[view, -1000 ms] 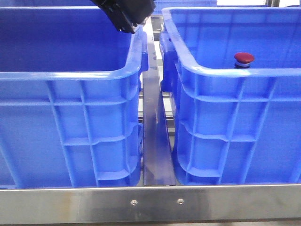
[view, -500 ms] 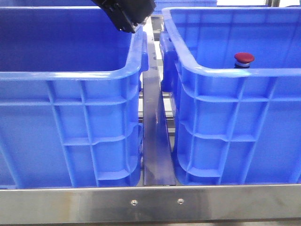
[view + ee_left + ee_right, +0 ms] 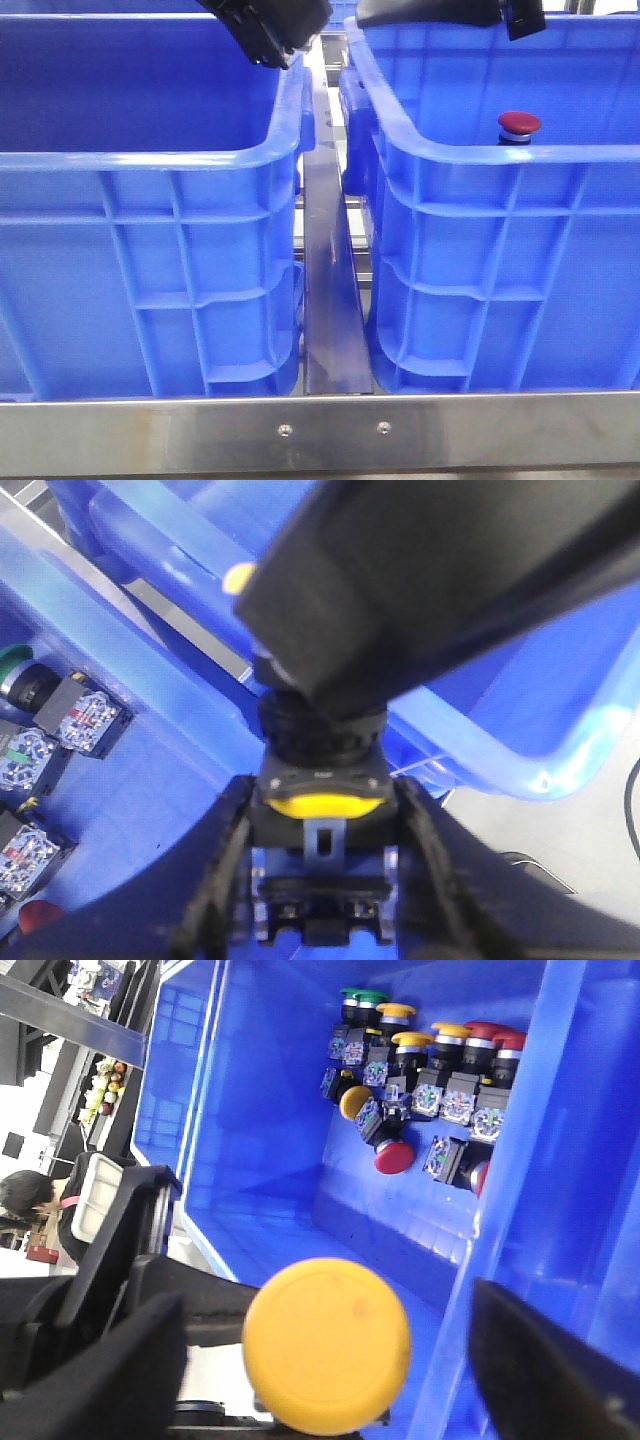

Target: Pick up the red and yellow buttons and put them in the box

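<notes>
The yellow button sits in my left gripper, whose jaws are shut on its black body. Its round orange-yellow cap faces my right gripper, whose fingers stand wide on both sides without touching it. That right gripper fills the left wrist view as a big black shape. A red button with a silver collar stands inside the right blue box. In the front view, both arms meet at the top edge: the left arm and the right arm.
A second blue box stands on the left, a metal rail between the two. Several more red, yellow and green buttons lie grouped on a box floor. A steel frame bar runs along the front.
The right arm has come into the front view at the top right, above the right box. The left arm has barely shifted.
</notes>
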`<state>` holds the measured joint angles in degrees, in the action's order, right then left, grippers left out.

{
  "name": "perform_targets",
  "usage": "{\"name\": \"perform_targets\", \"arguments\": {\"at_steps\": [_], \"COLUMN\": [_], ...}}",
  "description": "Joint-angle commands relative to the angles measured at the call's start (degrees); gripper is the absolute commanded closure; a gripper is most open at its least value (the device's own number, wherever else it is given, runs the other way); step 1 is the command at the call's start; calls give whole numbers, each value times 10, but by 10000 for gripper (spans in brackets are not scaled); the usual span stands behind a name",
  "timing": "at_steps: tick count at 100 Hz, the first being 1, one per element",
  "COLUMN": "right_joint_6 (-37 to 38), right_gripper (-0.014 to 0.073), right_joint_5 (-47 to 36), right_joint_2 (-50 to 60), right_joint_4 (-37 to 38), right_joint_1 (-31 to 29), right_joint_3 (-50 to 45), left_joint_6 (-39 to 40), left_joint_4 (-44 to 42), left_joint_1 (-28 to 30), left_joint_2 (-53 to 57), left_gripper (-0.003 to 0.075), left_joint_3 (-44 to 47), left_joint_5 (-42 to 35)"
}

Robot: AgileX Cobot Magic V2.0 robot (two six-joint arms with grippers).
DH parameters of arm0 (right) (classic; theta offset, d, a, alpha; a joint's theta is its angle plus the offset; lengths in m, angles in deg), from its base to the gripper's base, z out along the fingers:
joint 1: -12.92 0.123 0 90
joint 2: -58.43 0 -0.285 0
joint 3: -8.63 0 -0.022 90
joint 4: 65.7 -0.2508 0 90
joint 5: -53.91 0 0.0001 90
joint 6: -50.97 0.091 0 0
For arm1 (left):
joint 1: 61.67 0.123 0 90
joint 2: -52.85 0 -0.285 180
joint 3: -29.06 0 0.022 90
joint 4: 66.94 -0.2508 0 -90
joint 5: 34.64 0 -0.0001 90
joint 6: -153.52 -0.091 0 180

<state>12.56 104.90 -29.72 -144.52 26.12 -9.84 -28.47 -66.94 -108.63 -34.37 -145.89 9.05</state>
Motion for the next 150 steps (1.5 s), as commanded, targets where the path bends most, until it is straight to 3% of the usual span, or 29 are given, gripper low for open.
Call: {"name": "perform_targets", "arguments": {"at_steps": [1, 10, 18, 39, 51, 79, 99, 121, 137, 150], "right_joint_6": [-3, -3, -3, -3, -3, -62, -78, -78, -78, -78], "right_gripper": [152, 273, 326, 332, 332, 332, 332, 332, 332, 332], "right_joint_5": [12, 13, 13, 17, 16, -4, -83, -204, -346, -409], "right_joint_2": [17, 17, 17, 18, 21, 71, 117, 126, 117, 86], "right_joint_4": [-36, -36, -36, -36, -36, -3, 133, 257, 263, 263], "right_joint_1": [0, 0, 0, 0, -9, -125, -204, -228, -229, -229], "right_joint_3": [19, 19, 19, 19, 20, 20, 20, -4, -56, -63], "left_joint_6": [2, 2, 2, 2, 2, 2, 2, 3, 3, 3], "left_joint_4": [9, 8, 8, 8, 8, 8, 8, 10, 10, 10], "left_joint_1": [-5, -5, -5, -5, -5, -5, -5, -5, -5, -5], "left_joint_2": [21, 20, 20, 20, 20, 20, 20, 20, 20, 20], "left_gripper": [638, 631, 594, 337, 256, 257, 258, 258, 258, 258], "left_joint_3": [-16, -16, -16, -16, -16, -16, -16, -16, -16, -16], "left_joint_5": [-41, -39, -39, -41, -41, -41, -41, -41, -41, -41]}}
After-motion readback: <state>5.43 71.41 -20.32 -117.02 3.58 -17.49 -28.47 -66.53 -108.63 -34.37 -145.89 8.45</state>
